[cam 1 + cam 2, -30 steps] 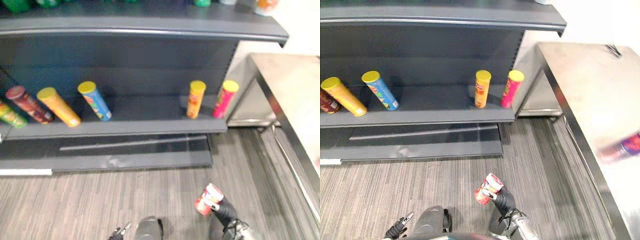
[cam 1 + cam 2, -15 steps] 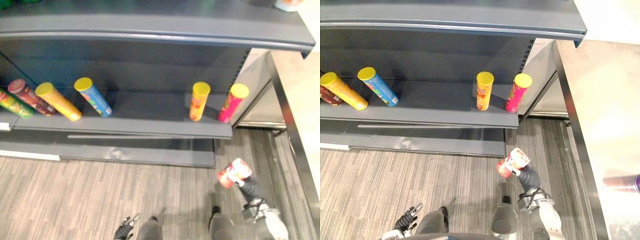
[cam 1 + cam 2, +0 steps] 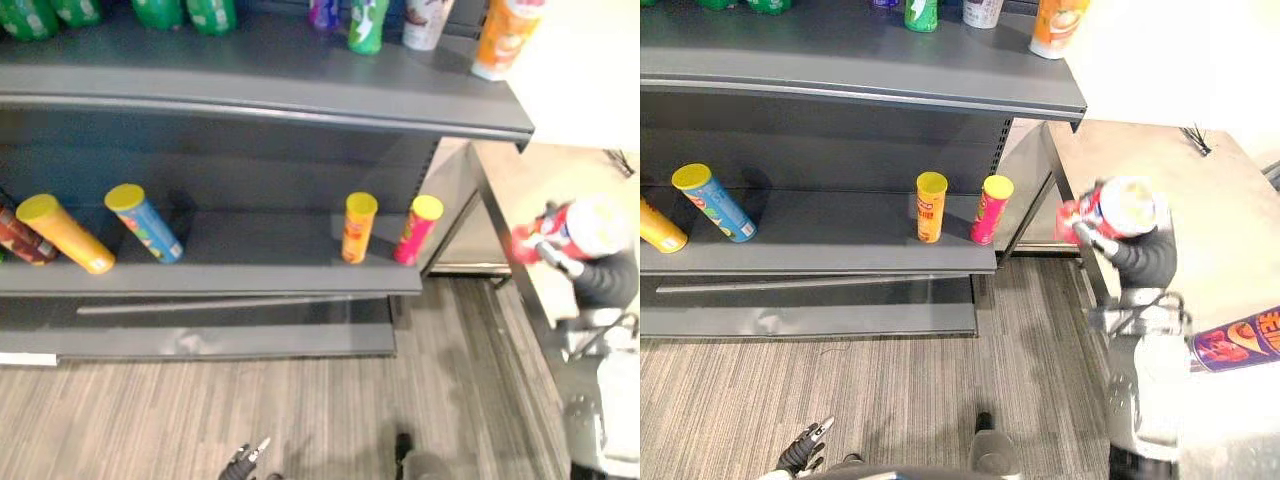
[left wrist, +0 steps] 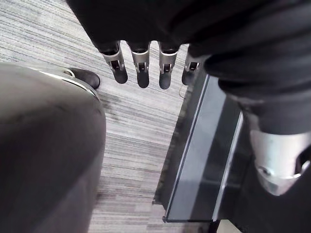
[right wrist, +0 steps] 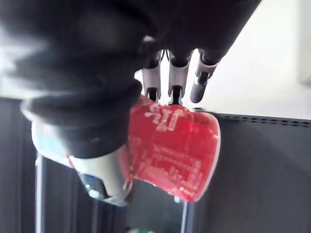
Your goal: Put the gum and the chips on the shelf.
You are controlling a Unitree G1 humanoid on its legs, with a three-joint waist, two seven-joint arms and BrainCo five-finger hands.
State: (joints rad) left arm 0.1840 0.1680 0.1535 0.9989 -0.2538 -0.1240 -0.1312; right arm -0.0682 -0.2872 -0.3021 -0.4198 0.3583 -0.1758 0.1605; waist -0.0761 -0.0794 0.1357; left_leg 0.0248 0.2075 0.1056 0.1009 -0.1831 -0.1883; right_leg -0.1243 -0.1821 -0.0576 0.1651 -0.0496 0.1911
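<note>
**Raised: gum tub now beside the shelf's right end**

Lifted since half a second ago from low over the floor to about the height of the middle board, just off the right end of the shelf and over the edge of the steel surface. Seen through a head camera that has tipped up as well, bringing the bottles and cups on the top board into view.

Clamped in the right hand: the red gum tub, tilted, lid toward the camera, with fingers curled across its wall. Nothing in the left hand, hung low over the floor, fingers straight and slightly apart.

Best done, probably, this way:
- Swing left over the top board's front lip.
- Aim for the top board, by the cups at its right end.
- Bring the tub upright first.
- Loosen the grip only once the base sits flat.

Materials:
- Stiff round tub, glossy printed red wall, pale flat lid; apt to roll if laid down.
- Matt dark-grey boards with a rounded front edge.
- Dull brushed steel alongside, with a purple can lying on it.
- Fine grey stripes underfoot.
</note>
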